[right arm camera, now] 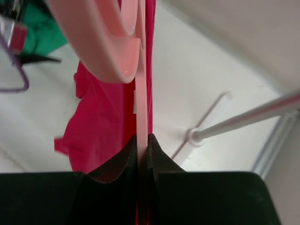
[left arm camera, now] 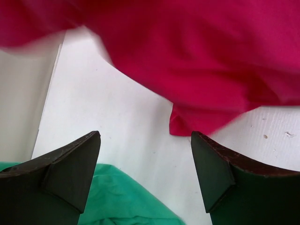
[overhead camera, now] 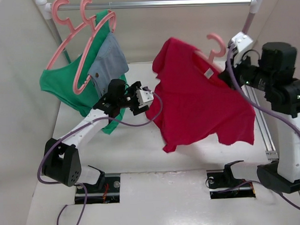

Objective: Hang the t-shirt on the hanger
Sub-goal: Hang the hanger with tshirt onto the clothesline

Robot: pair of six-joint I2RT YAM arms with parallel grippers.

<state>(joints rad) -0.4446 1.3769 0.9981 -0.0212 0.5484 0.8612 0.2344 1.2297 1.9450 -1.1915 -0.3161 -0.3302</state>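
With the t-shirt (overhead camera: 199, 106) draped on the hanger (overhead camera: 215, 45) above the tabletop (overhead camera: 136, 152), the right end effector (right arm camera: 143, 145) clenched on the hanger and the left end effector (left arm camera: 145, 140) released beside the hem, dressing looks nearly finished, and the next move probably calls for hooking the hanger onto the rail.

Left arm (overhead camera: 84, 128): is reaching from its base at the near left, up and inward toward the middle.
Left gripper (overhead camera: 148, 96): is pointing rightward, holding its fingers (left arm camera: 70, 173) wide apart and gripping nothing.
Right arm (overhead camera: 294, 137): is standing tall at the right edge, raising its elbow and extending its forearm leftward.
Right gripper (right arm camera: 143, 140): is pinching the hanger (right arm camera: 101, 42), pressing its thin bar from both sides.
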